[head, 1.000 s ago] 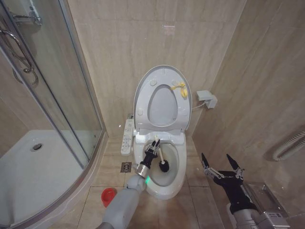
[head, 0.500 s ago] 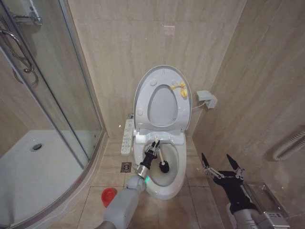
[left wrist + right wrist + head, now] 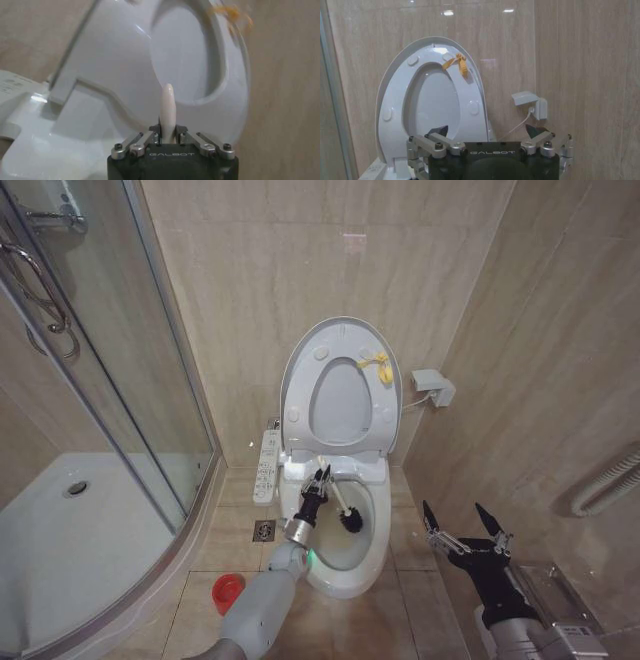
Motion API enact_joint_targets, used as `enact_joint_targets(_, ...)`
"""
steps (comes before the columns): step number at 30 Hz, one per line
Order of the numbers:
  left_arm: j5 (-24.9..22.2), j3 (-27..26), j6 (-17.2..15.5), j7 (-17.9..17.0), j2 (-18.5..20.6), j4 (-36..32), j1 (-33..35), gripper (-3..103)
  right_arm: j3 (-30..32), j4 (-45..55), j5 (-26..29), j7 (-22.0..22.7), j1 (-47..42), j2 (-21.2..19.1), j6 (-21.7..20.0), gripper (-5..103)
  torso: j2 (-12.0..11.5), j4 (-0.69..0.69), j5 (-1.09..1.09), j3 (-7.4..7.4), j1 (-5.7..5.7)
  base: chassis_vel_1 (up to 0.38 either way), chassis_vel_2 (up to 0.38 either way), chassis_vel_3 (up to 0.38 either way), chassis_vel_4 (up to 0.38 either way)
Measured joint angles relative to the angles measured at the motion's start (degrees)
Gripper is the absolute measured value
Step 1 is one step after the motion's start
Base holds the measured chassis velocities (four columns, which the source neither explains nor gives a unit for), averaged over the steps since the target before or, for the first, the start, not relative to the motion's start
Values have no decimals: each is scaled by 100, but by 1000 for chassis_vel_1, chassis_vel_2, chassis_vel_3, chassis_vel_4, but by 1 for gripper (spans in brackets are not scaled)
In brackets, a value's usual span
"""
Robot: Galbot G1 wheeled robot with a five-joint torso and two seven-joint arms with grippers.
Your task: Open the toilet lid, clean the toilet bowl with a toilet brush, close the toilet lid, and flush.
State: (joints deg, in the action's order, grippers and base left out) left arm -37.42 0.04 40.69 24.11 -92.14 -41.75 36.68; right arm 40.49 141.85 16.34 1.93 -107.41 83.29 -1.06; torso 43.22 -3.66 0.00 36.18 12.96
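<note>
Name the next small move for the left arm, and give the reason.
Probably sweep the toilet brush round the toilet bowl wall. The left gripper is shut on the handle, the dark head sits inside the bowl toward its right side, and the toilet lid stands open. The right gripper hangs open beside the toilet.

The beige tiled floor (image 3: 235, 525) carries the white toilet (image 3: 345, 575), a red cup (image 3: 228, 592) and a shower tray (image 3: 70, 560).

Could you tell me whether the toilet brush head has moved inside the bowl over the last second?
Yes. Held by the left end effector, the toilet brush head has shifted slightly toward the toilet bowl's right wall, away from the robot.
</note>
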Motion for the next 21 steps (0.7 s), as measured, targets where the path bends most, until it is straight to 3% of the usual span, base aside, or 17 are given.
enact_joint_targets(1, 0, 0, 0, 0, 0, 0, 0, 19, 0, 0, 0, 0, 0, 0, 0, 100, 0, 0, 0, 0, 0, 0, 0, 0, 0)
enact_joint_targets(5, 783, -102, 103, -33, 0, 81, 54, 19, 0, 0, 0, 0, 0, 0, 0, 100, 0, 1, 0, -1, 0, 0, 0, 0, 0)
enact_joint_targets(9, 804, -46, 83, -78, 0, -6, 82, 19, 0, 0, 0, 0, 0, 0, 0, 100, 0, 0, 0, -1, 0, 0, 0, 0, 0)
enact_joint_targets(12, -222, 87, -137, -52, 0, -234, 81, 19, 0, 0, 0, -1, 0, 0, 0, 100, 0, -1, 0, 0, 0, 0, 0, 0, 0)
enact_joint_targets(13, -222, 87, -137, -52, 0, -234, 81, 19, 0, 0, 0, -1, 0, 0, 0, 100, 0, -1, 0, 0, 0, 0, 0, 0, 0)
enact_joint_targets(16, -1072, 155, -316, 14, 0, -438, 79, 19, 0, 0, 0, 0, 0, 0, 0, 100, 0, -1, 0, 0, 0, 0, 0, 0, 0)
enact_joint_targets(20, -1126, 194, -338, 68, 0, -434, 60, 19, 0, 0, 0, -1, 0, 0, 0, 100, 0, -1, 0, 0, 0, 0, 0, 0, 0)
enact_joint_targets(21, -914, 179, -313, 83, 0, -348, 35, 19, 0, 0, 0, 0, 0, 0, 0, 100, 0, -2, 0, 0, 0, 0, 0, 0, 0)
